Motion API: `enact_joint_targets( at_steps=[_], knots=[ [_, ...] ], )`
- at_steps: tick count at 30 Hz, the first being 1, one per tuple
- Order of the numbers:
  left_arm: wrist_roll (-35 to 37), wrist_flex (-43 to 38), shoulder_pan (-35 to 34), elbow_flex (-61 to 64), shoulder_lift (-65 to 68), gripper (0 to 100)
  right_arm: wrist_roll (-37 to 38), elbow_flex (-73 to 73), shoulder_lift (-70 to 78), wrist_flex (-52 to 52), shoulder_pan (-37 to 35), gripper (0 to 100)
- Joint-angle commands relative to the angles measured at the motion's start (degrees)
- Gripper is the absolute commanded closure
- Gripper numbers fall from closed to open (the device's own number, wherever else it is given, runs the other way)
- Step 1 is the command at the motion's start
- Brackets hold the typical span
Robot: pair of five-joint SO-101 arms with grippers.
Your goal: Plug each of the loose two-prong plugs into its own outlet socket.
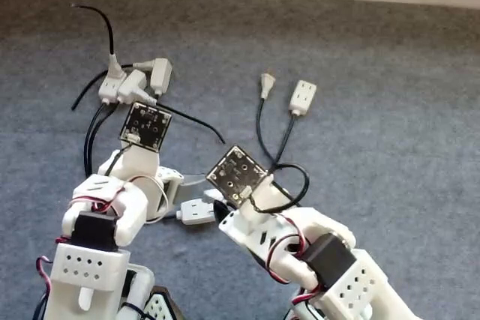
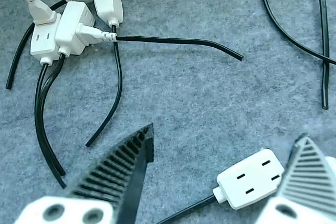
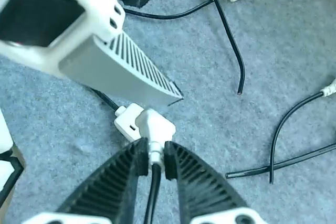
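Note:
A white outlet socket (image 1: 196, 211) (image 2: 251, 178) (image 3: 127, 121) lies on the grey carpet between the two arms. My right gripper (image 3: 155, 149) (image 1: 223, 219) is shut on the neck of a white two-prong plug (image 3: 156, 125), which is in the air above that socket; the prongs are not in. My left gripper (image 2: 226, 135) is open and straddles the same socket, one finger (image 2: 310, 177) right beside it. Farther off lie a loose plug (image 1: 266, 82) and another outlet socket (image 1: 303, 97).
At the far left is a cluster of white sockets with plugs in them (image 1: 127, 84) (image 2: 58, 24), trailing black cords. A black cord with a cut end (image 2: 210, 43) runs across the carpet. A cord loops over the right arm (image 1: 289, 185).

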Motion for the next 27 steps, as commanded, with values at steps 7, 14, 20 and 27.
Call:
enact_joint_targets(
  at_steps=[7,14,20,27],
  knots=[
    [-0.62,-0.97,0.84,2.42,-0.31,61,-0.09,-2.59,-1.01,-0.22,1.54,99.2],
    [-0.62,-0.97,0.92,2.68,-0.31,61,1.49,-3.12,-1.01,-0.22,4.35,99.2],
    [-0.62,-0.88,3.65,3.91,-0.31,61,1.49,-3.12,-1.01,-0.22,4.44,99.2],
    [-0.62,-1.32,0.22,1.89,-0.57,61,1.49,-2.68,-1.01,0.04,4.44,99.2]
  ],
)
